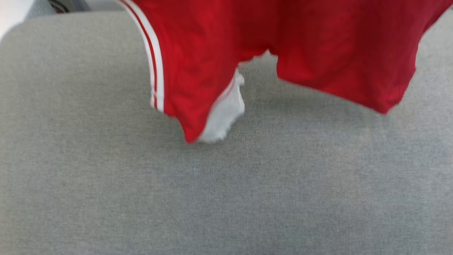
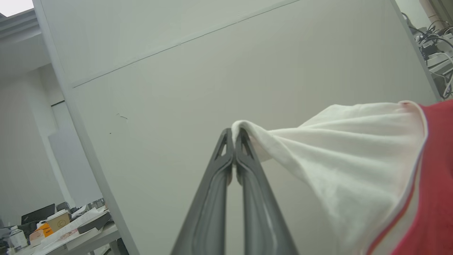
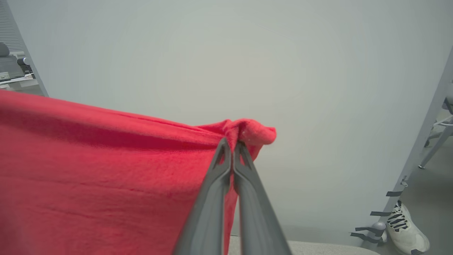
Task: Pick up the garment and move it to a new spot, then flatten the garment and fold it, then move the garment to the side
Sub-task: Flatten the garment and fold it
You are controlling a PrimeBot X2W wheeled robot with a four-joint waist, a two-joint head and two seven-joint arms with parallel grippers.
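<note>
The garment (image 1: 212,53) hangs spread out over the far half of the grey table (image 1: 106,184), its red body stretched wide from left to right; the head view is blurred. A striped trim runs down its left edge, and a white sleeve (image 1: 224,117) dangles at the lowest point, close above the cloth surface; whether it touches, I cannot tell. The left hand (image 2: 233,136) has its two dark fingers pressed together on a pinch of the other white sleeve (image 2: 336,148), which pulls taut toward the red body; the right hand (image 3: 231,143) is likewise clamped tight on a bunched red corner. Behind them stands a pale wall panel (image 2: 212,88); a white shoe (image 3: 407,230) rests on the floor at the right.
</note>
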